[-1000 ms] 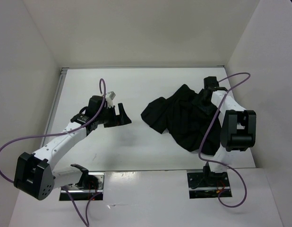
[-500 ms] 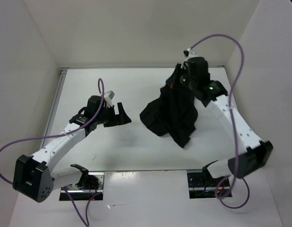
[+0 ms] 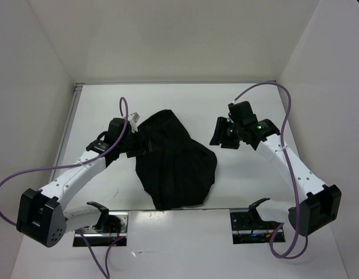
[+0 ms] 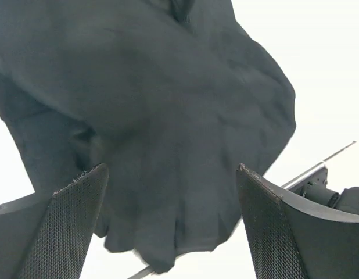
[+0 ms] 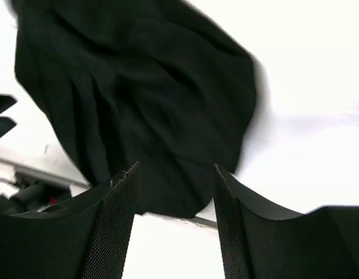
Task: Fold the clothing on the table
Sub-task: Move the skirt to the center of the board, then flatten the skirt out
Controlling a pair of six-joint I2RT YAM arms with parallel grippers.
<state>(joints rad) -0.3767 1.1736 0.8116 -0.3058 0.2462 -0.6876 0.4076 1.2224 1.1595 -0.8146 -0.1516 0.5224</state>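
I see the clothing lying rumpled in the middle of the table, reaching its near edge. My left gripper is spread wide and empty at the clothing's left border, with cloth filling the view past its fingers. My right gripper is also parted, holds nothing, and sits just off the clothing's right side.

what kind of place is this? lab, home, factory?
Likely a lab test cell: plain white walls box in a glossy white table, left arm and right arm bolted at its near edge, one black garment on it.
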